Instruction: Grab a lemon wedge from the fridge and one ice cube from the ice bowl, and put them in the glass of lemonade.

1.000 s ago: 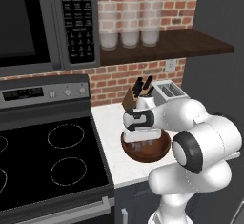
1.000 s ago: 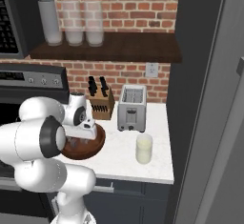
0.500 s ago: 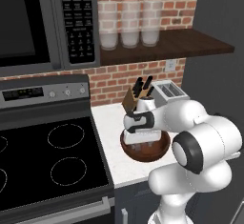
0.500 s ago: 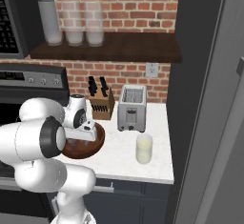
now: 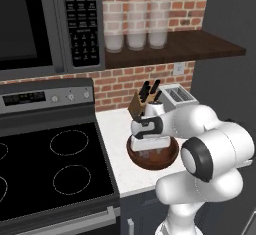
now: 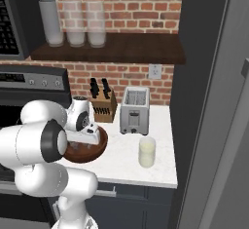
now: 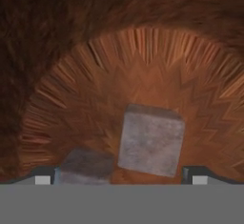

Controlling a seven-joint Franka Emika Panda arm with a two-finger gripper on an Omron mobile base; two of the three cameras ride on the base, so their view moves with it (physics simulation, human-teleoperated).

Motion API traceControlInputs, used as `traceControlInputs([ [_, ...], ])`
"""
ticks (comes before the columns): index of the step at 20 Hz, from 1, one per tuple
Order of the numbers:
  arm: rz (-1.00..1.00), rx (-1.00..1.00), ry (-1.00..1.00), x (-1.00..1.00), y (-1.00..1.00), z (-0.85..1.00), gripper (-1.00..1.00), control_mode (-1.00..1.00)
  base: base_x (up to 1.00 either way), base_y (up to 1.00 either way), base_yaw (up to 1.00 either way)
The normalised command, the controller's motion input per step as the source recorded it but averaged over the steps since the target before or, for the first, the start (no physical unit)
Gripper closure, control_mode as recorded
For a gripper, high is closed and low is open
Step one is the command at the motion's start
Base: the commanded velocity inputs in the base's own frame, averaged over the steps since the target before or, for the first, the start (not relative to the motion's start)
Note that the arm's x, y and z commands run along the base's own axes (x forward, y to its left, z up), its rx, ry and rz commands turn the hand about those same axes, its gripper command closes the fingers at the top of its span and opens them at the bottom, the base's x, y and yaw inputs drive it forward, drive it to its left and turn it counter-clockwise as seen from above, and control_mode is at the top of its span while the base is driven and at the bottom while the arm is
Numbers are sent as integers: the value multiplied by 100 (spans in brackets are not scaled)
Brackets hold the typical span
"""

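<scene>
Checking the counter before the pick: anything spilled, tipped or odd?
Nothing stands out. The dark wooden bowl sits level, two pale grey cubes inside; the tumbler of pale lemonade stands upright beside the toaster.

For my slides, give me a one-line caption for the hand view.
Open gripper lowered inside the wooden ice bowl, an ice cube between its fingertips, a second cube beside.

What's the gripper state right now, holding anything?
Gripper: open, holding nothing, low inside the ice bowl, fingertips either side of an ice cube.
</scene>
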Motion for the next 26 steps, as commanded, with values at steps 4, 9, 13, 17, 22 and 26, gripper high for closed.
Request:
traceControlInputs([
  [4, 0, 0, 0, -5, -3, 0, -100, -100, 0, 0, 0],
  [9, 0, 3, -4, -5, -14, 0, -100, -100, 0, 0, 0],
  [13, 0, 2, 0, 0, -16, 0, -100, -100, 0, 0, 0],
  [17, 0, 0, 0, -3, -1, -4, -100, -100, 0, 0, 0],
  [22, 0, 0, 0, 0, 0, -1, -100, -100, 0, 0, 0],
  [26, 0, 0, 0, -7, 0, 0, -100, -100, 0, 0, 0],
])
